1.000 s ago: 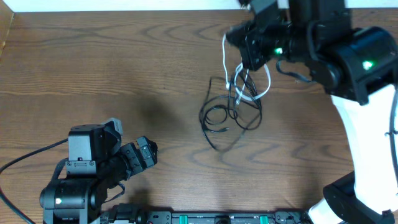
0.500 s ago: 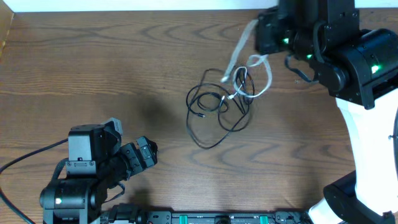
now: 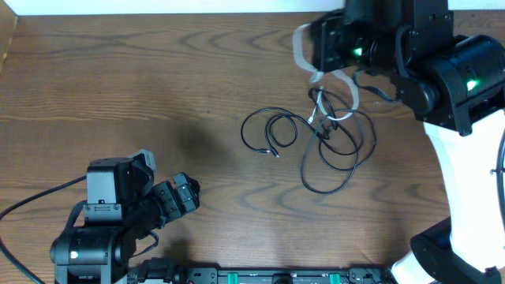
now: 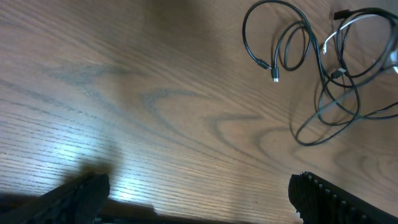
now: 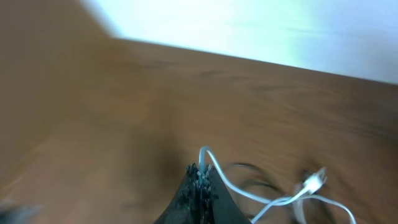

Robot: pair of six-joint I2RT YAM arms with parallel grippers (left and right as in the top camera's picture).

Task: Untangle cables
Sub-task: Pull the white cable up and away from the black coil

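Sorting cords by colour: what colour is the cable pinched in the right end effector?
The cable is white, clearest in the right wrist view.

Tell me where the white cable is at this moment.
In the overhead view the white cable is at the back of the table, just right of the middle, held by the right gripper, its lower loop tangled with the black cables.

Black, blocky left arm (image 3: 118,213) trails a thick black wire (image 3: 31,200); black right arm (image 3: 426,63) has green lights and a white link (image 3: 465,173)
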